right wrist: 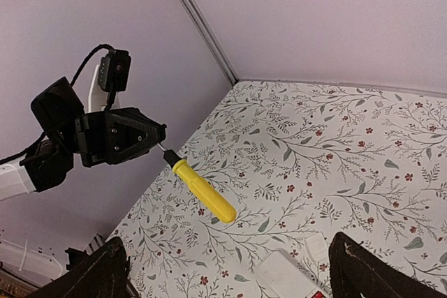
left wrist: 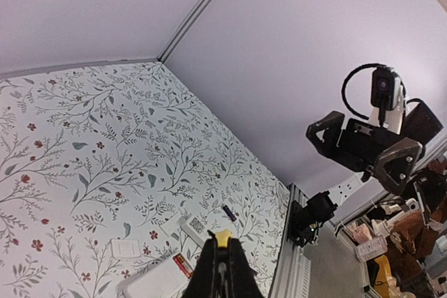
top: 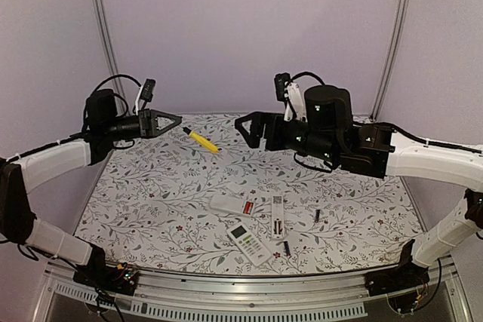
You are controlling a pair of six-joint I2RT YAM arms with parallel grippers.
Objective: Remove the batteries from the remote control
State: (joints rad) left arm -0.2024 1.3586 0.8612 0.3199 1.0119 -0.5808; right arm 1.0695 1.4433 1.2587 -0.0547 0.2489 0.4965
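The tabletop (top: 151, 194) has a matt floral print. The remote (top: 249, 243) is smooth white plastic, and the tool (top: 202, 141) has a glossy yellow plastic handle. The left claw (top: 175, 120) and right claw (top: 245, 132) are matt black plastic. The rail (top: 226, 308) is ribbed metal.

tool (top: 202, 141): yellow | remote (top: 249, 243): white | table (top: 151, 194): floral (red, grey)

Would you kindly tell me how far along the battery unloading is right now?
Done: two dark batteries lie loose on the table. In hand: the left gripper holds the yellow tool aloft; the right gripper is open. Left: a red battery apparently sits in the opened remote.
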